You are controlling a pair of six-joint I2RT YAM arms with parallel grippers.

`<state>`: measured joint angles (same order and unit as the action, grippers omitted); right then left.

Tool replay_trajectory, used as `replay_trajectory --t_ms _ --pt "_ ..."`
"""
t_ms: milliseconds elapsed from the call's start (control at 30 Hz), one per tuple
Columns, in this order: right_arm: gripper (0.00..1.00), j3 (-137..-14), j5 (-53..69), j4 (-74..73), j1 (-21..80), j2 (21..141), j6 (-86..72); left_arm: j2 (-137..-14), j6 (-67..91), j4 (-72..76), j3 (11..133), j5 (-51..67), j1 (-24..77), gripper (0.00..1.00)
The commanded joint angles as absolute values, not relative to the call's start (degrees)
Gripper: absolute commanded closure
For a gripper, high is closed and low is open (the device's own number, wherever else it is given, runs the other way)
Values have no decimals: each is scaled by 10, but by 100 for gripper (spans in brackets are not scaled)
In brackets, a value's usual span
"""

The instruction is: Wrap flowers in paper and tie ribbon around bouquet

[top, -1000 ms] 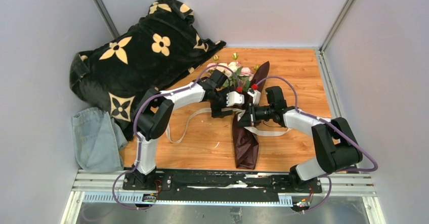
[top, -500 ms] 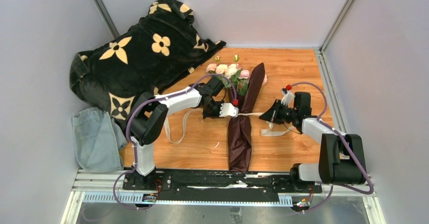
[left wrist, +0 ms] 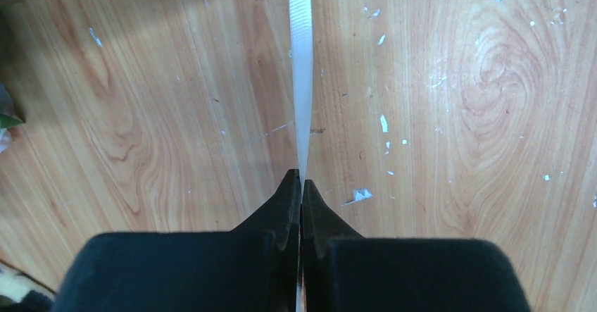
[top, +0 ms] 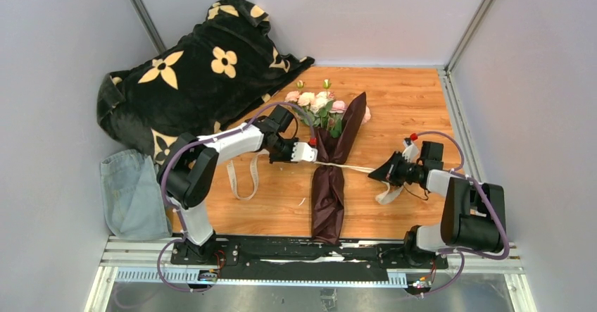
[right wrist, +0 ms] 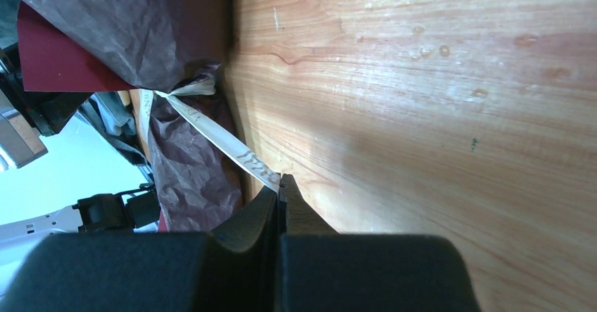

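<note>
paper [top: 328,198]: I see a cone lying on the table [top: 408,101], tail toward the near edge.
right gripper [top: 373,175]: pinched shut on the ribbon [top: 350,167], right of the cone.
ribbon: taut across the cone's waist.
left gripper [top: 315,158]: pinched shut on the ribbon, left of it.
flowers [top: 317,102]: inside the cone, heads toward the far edge.
</note>
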<state>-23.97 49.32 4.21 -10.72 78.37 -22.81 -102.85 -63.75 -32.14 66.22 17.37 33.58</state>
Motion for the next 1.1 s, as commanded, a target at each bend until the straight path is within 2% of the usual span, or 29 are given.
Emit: replay_trajectory --t_ms 0,167,300,433,500,600,700,833,900,967,1067 --pt "100 -250 430 22 -143 796 -200 -1012 -640 -387 635 79 298 100" --pt "100 -243 466 47 -182 819 -212 -992 -635 -370 604 74 289 100" --pt "98 -270 466 11 -155 840 -180 -967 -550 -422 643 146 297 100" --pt "69 -328 399 -107 -85 803 -128 -932 -452 -498 700 242 341 100" --pt "59 -360 360 -159 -62 756 -105 -917 -401 -508 709 292 356 100" --pt "52 -401 297 -221 -29 671 -63 -907 -354 -516 720 365 368 100" --pt "49 -412 258 -226 30 594 -51 -904 -349 -516 734 402 372 100" --pt "48 -362 330 -89 161 522 -40 -886 -383 -516 751 446 379 100" --pt "46 -297 374 92 235 500 -51 -878 -399 -506 748 470 382 100" --pt "43 -238 365 263 304 508 -26 -881 -375 -479 740 477 382 100" --pt "41 -242 354 299 355 564 34 -889 -353 -452 731 485 383 100"
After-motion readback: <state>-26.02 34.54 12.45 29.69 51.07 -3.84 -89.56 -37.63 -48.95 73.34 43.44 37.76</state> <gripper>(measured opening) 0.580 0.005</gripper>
